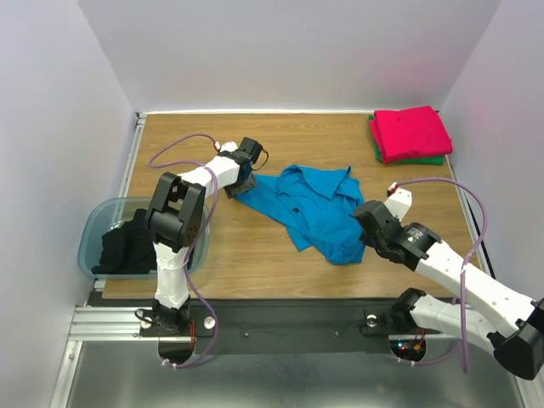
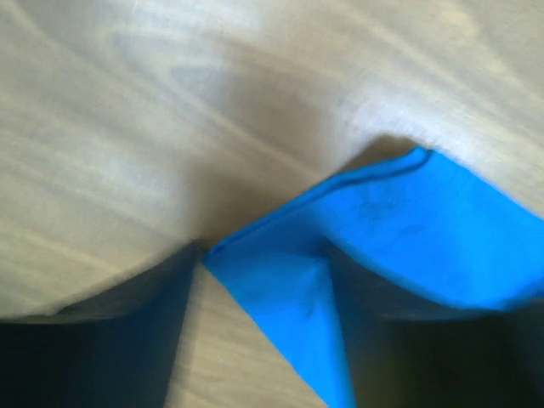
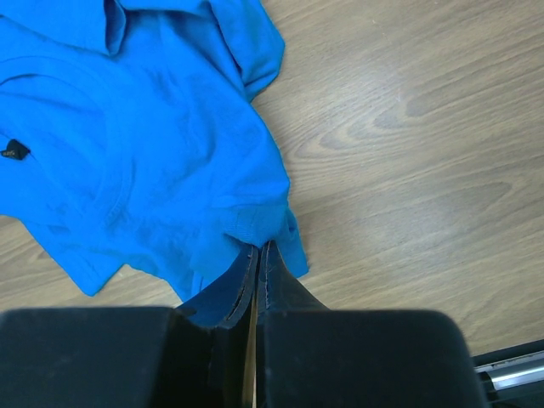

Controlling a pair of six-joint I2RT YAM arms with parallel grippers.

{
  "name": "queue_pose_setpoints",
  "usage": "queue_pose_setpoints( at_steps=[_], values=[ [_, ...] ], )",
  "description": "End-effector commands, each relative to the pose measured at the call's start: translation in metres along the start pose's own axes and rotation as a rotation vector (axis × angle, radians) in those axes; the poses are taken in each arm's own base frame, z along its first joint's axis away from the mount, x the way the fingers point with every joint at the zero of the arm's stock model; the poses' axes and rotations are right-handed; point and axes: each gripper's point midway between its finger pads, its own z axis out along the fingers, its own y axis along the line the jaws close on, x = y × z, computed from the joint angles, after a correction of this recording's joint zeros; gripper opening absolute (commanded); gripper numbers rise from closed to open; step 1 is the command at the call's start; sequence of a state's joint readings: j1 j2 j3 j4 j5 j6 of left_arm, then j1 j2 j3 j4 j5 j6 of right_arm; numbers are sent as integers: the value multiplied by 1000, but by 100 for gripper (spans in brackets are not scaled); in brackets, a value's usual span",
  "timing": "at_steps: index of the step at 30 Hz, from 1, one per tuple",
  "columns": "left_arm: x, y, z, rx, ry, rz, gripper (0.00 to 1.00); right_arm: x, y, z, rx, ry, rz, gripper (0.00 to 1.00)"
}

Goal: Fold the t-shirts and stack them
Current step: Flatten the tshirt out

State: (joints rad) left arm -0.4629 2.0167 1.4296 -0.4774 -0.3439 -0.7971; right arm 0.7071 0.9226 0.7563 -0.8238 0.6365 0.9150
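Blue t-shirt (image 1: pixel 310 204): rumpled, middle of the table (image 1: pixel 255 263).
Feel: soft, light, floppy.
Hold: corners and edges.
Right gripper (image 3: pixel 257 255): pinching its near right edge.
Left gripper (image 1: pixel 240 185): at far left corner; cannot tell grip.

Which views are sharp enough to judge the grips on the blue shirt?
Top external: evenly lit, sharp, soft shadows, but contact with the shirt too small to read. Left wrist: soft all over, table grain smeared, left gripper only dark blurs, grip unclear. Right wrist: cloth and grain crisp; right gripper dark, underexposed, yet plainly shut on the hem.
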Motion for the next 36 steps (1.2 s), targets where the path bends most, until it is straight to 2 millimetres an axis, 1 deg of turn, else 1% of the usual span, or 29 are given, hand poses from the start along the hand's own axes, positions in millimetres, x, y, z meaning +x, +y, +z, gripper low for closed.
queue_pose_setpoints(
  at_steps=[1,2,3,5,6,7,8,10,11,13,14,15,16,17,18,19,21,22,23,24,25,26,27,28,29,31,32,35,36],
  values=[
    [15,-11,14,43,52,-3,45,-12,0,-5,-6,-39,36,0],
    [13,-14,11,66,47,-1,2,-13,0,-5,-4,-45,39,0],
    [16,-16,9,89,60,0,0,-15,0,-5,-4,-49,42,1],
    [15,-21,-4,150,39,23,0,-22,3,-8,-6,-65,49,0],
    [12,-21,-12,162,14,22,0,-25,4,-9,-8,-72,52,0],
    [15,-18,-19,162,-1,33,0,-32,8,-12,-19,-86,65,0],
    [0,-20,-43,202,-52,16,0,-38,9,-13,-14,-103,66,0],
    [-14,-14,-67,225,-112,2,0,-52,12,-19,-21,-140,70,0],
    [-32,-13,-100,281,-173,-30,0,-69,19,-29,-45,-172,96,1],
    [-51,-11,-136,342,-246,-54,0,-94,23,-42,-60,-237,108,0],
    [-68,-7,-172,406,-311,-76,0,-108,25,-50,-70,-270,124,0],
    [-83,-9,-198,451,-365,-92,0,-135,25,-68,-79,-344,147,0],
    [-94,-7,-220,483,-407,-103,0,-152,27,-77,-91,-391,168,0],
    [-109,1,-253,523,-469,-111,0,-166,26,-87,-87,-432,177,0],
    [-117,7,-271,527,-504,-110,0,-194,21,-107,-75,-504,199,0],
    [-138,16,-313,571,-580,-152,0,-208,21,-118,-78,-536,216,0],
    [-155,32,-348,583,-652,-160,0,-235,17,-141,-74,-597,247,1],
    [-172,42,-379,600,-718,-206,0,-255,15,-158,-75,-641,262,0],
    [-179,50,-394,601,-745,-221,0,-267,10,-169,-58,-673,278,0],
    [-182,58,-406,598,-762,-222,0,-278,-1,-177,1,-714,297,0],
    [-194,70,-430,600,-815,-256,0,-294,-9,-196,21,-751,314,1],
    [-197,75,-435,586,-824,-263,0,-301,-11,-200,48,-764,318,0],
    [-202,81,-442,573,-850,-274,0,-307,-17,-206,83,-782,330,0],
    [-208,86,-456,586,-871,-292,0,-313,-19,-213,87,-794,346,0],
    [-210,86,-457,582,-873,-291,0,-321,-18,-220,80,-804,361,0],
    [-212,83,-467,611,-881,-276,0,-327,-18,-225,97,-810,336,0],
    [-212,80,-465,616,-877,-262,0,-331,-16,-228,100,-814,333,0],
    [-212,74,-462,620,-867,-252,0,-332,-6,-218,152,-803,269,0],
    [-213,73,-460,614,-866,-247,0,-332,1,-212,157,-796,246,0]
  ],
)
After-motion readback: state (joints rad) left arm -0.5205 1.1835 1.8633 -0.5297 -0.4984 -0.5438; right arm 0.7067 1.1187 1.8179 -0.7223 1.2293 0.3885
